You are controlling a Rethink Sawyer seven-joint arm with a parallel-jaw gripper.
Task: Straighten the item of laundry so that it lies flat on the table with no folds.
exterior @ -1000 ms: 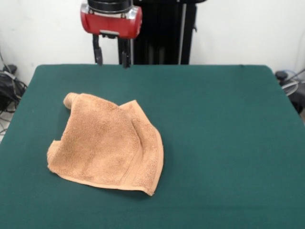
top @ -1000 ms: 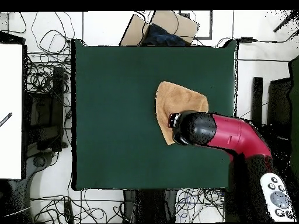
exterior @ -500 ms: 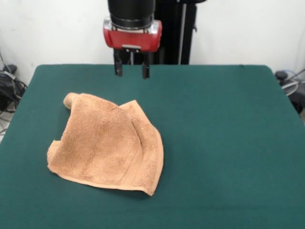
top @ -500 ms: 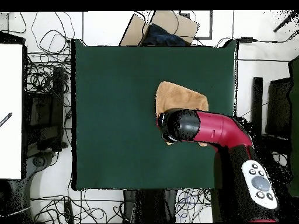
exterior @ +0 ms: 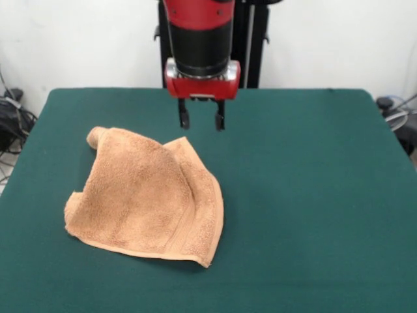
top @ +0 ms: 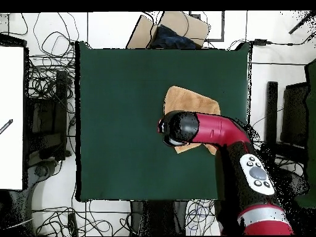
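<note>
One item of laundry (exterior: 146, 195): orange-tan towel, lying rumpled on the green surface (exterior: 313, 195), one flap doubled over along its right side and a corner curled at the far left. End effector (exterior: 202, 122): released, fingers parted and empty, hanging above the towel's right side, not touching it. Step in hand, as you may judge it: the approach, no grasp made. Next move calls for you to lower onto the doubled flap's edge, pinch one layer only, and draw it outward.
</note>
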